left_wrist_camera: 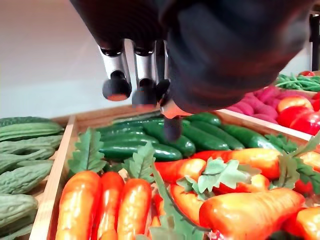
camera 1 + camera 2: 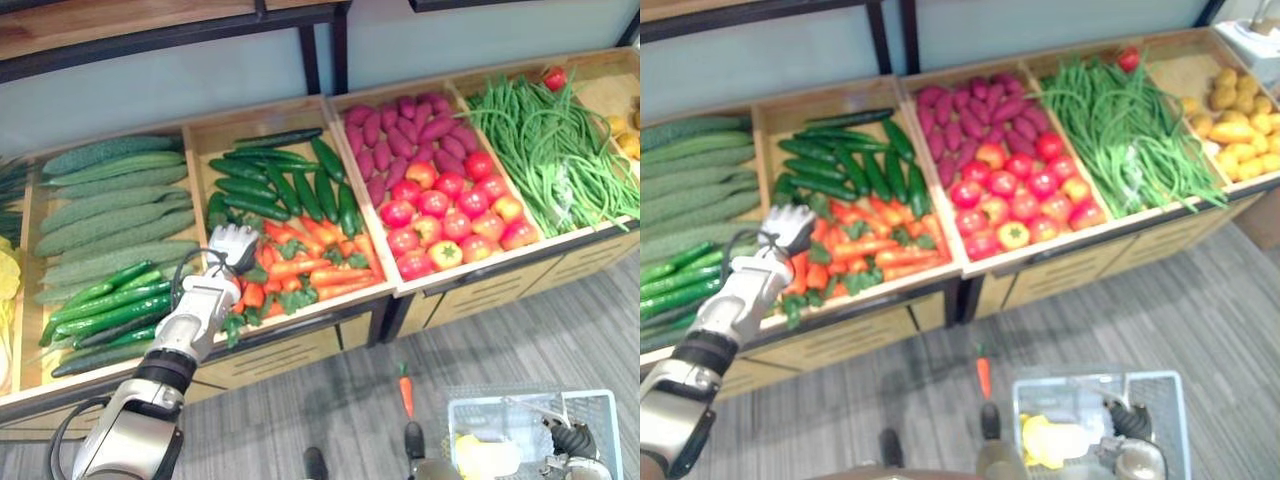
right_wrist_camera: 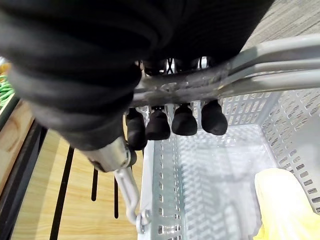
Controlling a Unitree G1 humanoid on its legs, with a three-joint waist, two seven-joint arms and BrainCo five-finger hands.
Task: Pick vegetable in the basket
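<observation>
Where the left hand (image 2: 232, 245) hovers, carrots (image 2: 318, 270) lie — orange, green-leafed.

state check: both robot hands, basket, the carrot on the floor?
left robot hand: open, empty, above the carrots
right robot hand: shut on basket handle
basket: held by its handle, one yellow item inside
loose carrot: lying on the floor, outside the basket

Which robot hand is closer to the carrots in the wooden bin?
Left. The left hand hovers just above the carrots, holding nothing. The right hand is far off, low by the floor, curled round the handle of the basket.
</observation>
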